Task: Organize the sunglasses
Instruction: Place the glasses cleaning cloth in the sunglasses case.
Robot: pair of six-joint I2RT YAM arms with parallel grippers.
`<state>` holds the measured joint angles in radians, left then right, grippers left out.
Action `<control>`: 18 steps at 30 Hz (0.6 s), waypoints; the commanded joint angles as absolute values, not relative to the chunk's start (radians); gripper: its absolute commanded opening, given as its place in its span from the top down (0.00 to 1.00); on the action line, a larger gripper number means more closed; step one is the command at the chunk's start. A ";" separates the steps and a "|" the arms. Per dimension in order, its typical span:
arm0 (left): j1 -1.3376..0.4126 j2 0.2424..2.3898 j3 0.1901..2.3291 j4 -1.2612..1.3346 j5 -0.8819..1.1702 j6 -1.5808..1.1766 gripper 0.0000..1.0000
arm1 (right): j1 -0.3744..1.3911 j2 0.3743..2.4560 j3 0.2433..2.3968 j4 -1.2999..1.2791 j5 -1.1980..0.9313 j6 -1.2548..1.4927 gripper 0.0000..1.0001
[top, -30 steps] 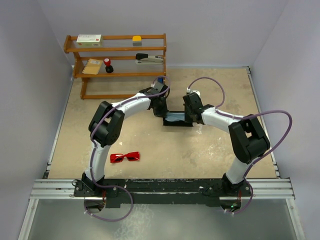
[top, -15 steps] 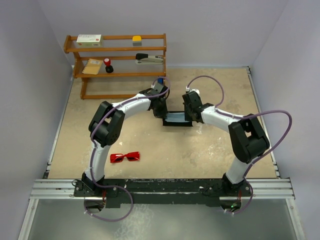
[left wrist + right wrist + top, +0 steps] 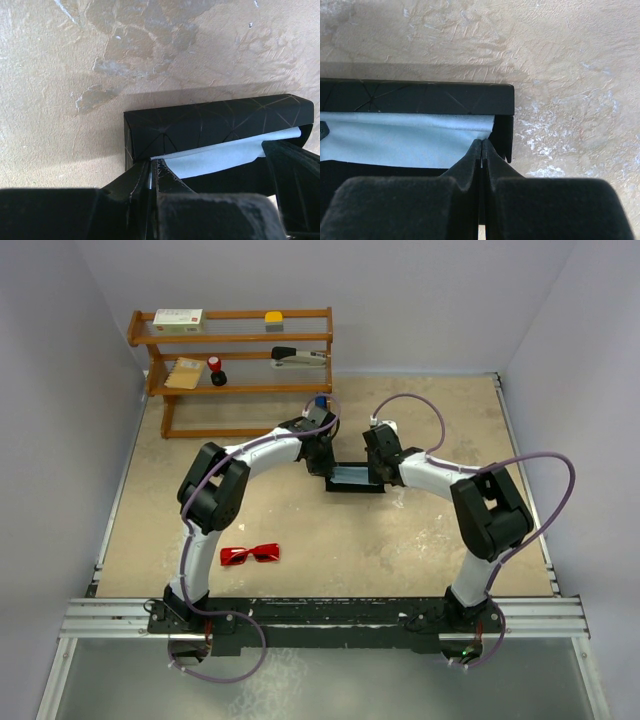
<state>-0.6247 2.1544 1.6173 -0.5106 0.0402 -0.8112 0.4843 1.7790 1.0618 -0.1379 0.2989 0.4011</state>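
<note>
In the top view, the sunglasses [image 3: 250, 555] are lying in the lower left of the frame, well apart from the black case [image 3: 355, 480] at centre. The left gripper [image 3: 325, 457] and right gripper [image 3: 378, 462] are working at the case's two ends.

In the left wrist view, the left gripper's fingers are pressing together at the left end of the blue cloth [image 3: 225, 155] showing in the case's open mouth. Whether a fold is caught, I cannot tell.

In the right wrist view, the right gripper is likewise pressing shut at the cloth's right corner.

Judging by this, the case is being readied, and the sunglasses are not yet picked up or stowed.
</note>
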 commanded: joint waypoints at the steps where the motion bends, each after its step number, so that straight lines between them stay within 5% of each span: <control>1: -0.622 2.160 1.624 -0.491 0.002 -0.817 1.00 | 0.485 1.796 1.080 -0.133 0.331 0.402 1.00; 18: -0.620 2.212 1.676 -0.488 0.014 -0.839 1.00 | 0.485 1.812 1.106 -0.128 0.351 0.392 1.00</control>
